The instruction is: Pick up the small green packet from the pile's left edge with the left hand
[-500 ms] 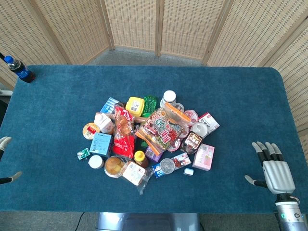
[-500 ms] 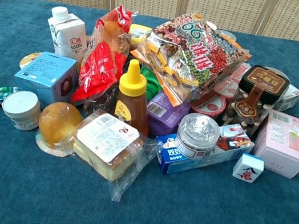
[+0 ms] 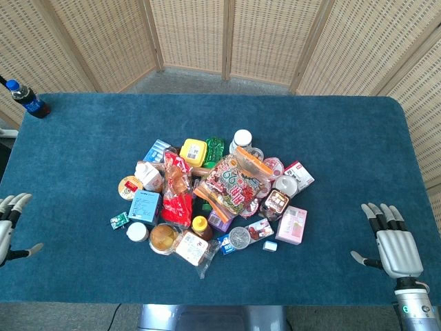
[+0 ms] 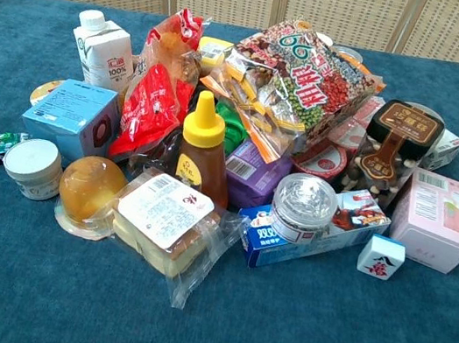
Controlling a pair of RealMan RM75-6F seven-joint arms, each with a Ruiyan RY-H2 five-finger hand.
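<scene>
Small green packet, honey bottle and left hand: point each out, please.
small green packet point(image 4: 3, 144): chest view, middle of the wrapper.
honey bottle point(image 4: 199, 158): chest view, on its label.
left hand point(image 3: 7, 219): head view, back of the hand at the left edge.

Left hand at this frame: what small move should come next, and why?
Probably reach rightward across the table toward the small green packet. The left hand sits open at the table's left edge, well short of it, holding nothing. The packet lies flat on the cloth beside the white jar, apart from the pile's taller items.
</scene>
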